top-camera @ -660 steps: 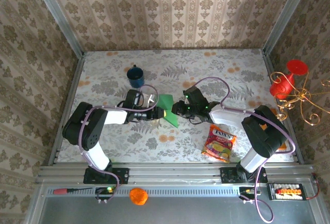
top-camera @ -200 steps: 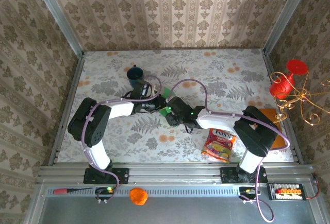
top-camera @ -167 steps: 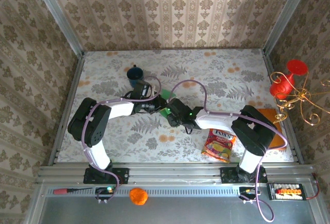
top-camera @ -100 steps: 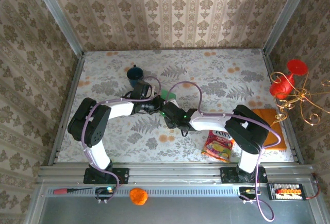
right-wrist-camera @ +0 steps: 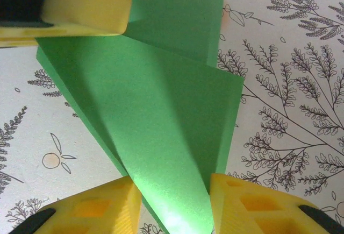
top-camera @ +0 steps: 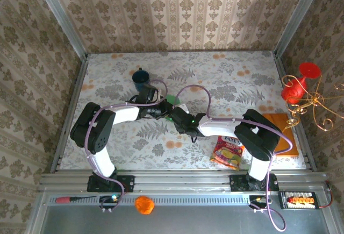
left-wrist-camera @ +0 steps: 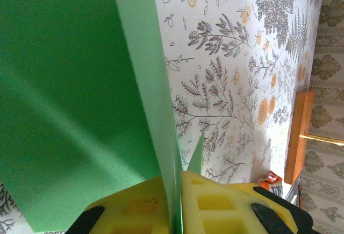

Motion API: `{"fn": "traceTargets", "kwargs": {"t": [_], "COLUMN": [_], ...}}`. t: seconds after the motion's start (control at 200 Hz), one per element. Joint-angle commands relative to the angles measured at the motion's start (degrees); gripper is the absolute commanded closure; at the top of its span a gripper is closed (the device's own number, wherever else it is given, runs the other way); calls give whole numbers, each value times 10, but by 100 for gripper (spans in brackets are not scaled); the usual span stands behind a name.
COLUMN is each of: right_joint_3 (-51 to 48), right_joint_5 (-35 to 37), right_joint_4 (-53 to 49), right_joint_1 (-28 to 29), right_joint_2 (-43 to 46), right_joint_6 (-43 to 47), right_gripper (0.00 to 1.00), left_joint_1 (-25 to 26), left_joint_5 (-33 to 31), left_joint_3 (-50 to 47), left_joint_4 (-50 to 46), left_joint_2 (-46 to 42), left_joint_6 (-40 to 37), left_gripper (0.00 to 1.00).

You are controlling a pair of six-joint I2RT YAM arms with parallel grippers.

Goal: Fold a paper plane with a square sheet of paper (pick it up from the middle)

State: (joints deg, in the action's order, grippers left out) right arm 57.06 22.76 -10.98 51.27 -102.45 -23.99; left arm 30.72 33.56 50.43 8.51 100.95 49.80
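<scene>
The square sheet of paper, bright green and partly folded, hangs between my two grippers at the middle of the table. My left gripper is shut on it. In the left wrist view the yellow fingers pinch a thin folded edge of the paper at the left gripper. My right gripper sits right beside it. In the right wrist view the right gripper presses from both sides on a bulging fold of the paper. A left finger shows at the top left.
A blue mug stands behind the left gripper. A colourful snack packet lies under the right forearm, with an orange-brown board at the right edge. A red and gold ornament hangs at the right wall.
My right gripper has come down lower at the paper, and its jaws have opened a little. The left gripper has closed on the paper and moved a little.
</scene>
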Motion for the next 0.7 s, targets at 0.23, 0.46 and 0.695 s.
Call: {"fn": "traceTargets", "kwargs": {"t": [0.23, 0.46, 0.695], "right_joint_3": [12, 12, 12], "right_joint_5": [25, 25, 23], "right_joint_4": [9, 20, 28], "right_joint_1": [1, 1, 1], "right_joint_2": [-15, -23, -27], "right_joint_6": [34, 47, 51], "right_gripper": [61, 65, 67], "left_joint_1": [2, 2, 2], "left_joint_5": [5, 5, 7], "left_joint_3": [15, 16, 18], "left_joint_4": [-15, -22, -24], "left_joint_2": [-4, -2, 1], "left_joint_6": [11, 11, 11], "left_gripper": [88, 88, 88]}}
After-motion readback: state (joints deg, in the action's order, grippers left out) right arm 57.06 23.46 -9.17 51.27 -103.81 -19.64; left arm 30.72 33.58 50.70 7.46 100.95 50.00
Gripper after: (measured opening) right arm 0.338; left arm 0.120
